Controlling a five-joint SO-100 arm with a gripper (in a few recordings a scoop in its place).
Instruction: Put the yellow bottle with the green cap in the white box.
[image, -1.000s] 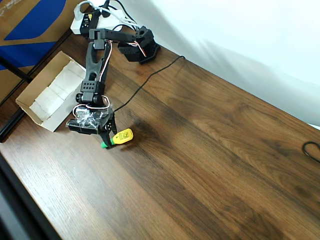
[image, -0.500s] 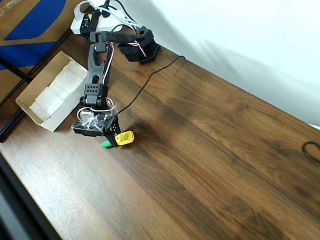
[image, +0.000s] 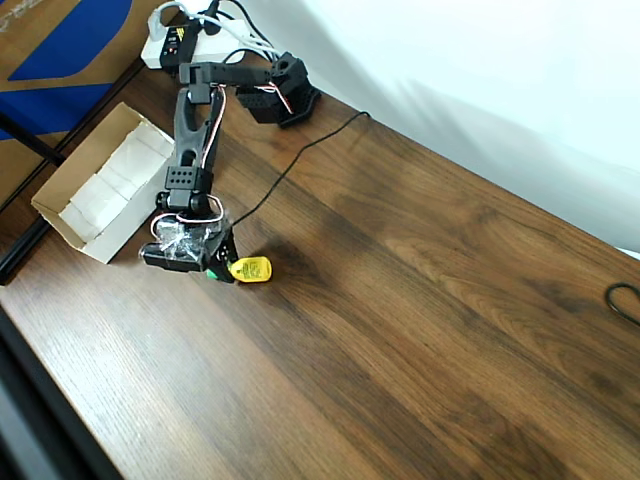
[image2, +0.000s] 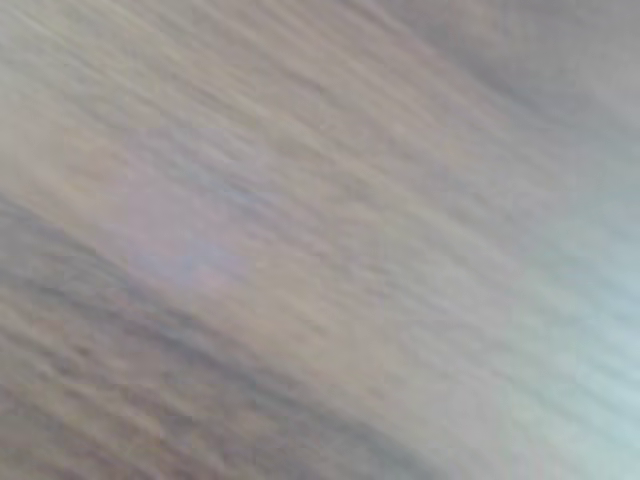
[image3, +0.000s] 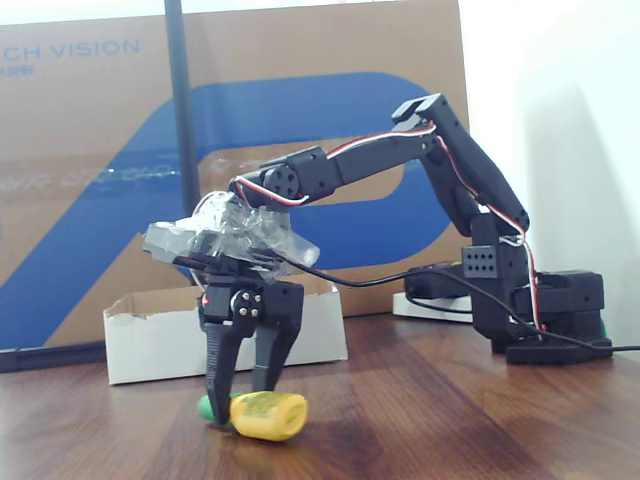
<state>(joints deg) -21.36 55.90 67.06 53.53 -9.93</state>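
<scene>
We find the gripper (image3: 243, 392) down at the bottle (image3: 266, 415) near its green cap (image3: 205, 407) on the counter (image3: 450, 420); light, slick plastic, best held at the neck.

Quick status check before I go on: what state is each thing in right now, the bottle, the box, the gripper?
yellow bottle with the green cap: lying on its side on the table, outside the box.
white box: open-topped, white blocks in its bottom, no bottle inside.
gripper: pointing down over the bottle's cap end, fingertips near the table; whether it is clamped cannot be told.
wrist view: motion-blurred, unreadable.
</scene>
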